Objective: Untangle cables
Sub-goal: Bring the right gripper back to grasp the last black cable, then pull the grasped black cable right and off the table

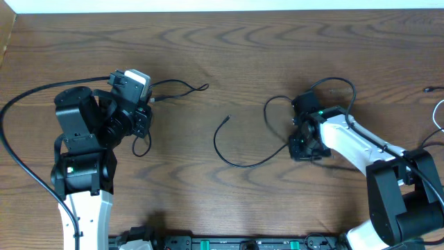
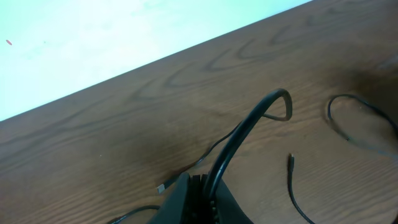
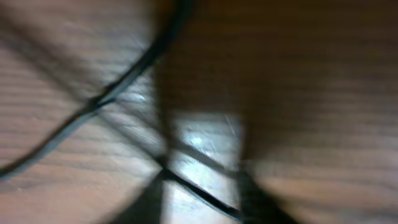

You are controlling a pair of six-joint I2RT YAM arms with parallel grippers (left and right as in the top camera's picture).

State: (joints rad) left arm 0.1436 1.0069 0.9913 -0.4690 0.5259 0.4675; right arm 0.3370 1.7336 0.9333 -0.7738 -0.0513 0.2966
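So the right pincer (image 1: pixel 303 147) is down low on the desk (image 1: pixel 229 42), right of centre, sitting on top of the black cable (image 1: pixel 239 163). From there the cable sweeps left in a big open curve, and its free plug end (image 1: pixel 229 118) lies near the middle of the desk. More of it loops up and around behind the right wrist.

The right wrist view is super blurry. I can make out thin black strands (image 3: pixel 124 81) crossing over the wood and dark finger shapes on either side, but honestly I can't tell if that pincer is spread or pinching anything.

The left pincer (image 1: pixel 143 117) is over on the left side, pointing toward the middle. A second thin black cord (image 1: pixel 184 85) runs from just beside it out to a small loop on the right. In the left wrist view its silvery plug (image 2: pixel 163 186) hangs in the air beside the pincer. That same thin cord (image 2: pixel 249 121) arcs up close to the camera in that shot, and only a dark wedge of the pincer shows, so I can't tell its state either.

A pale cord (image 1: pixel 438 114) peeks in at the far right edge, well apart from the rest.
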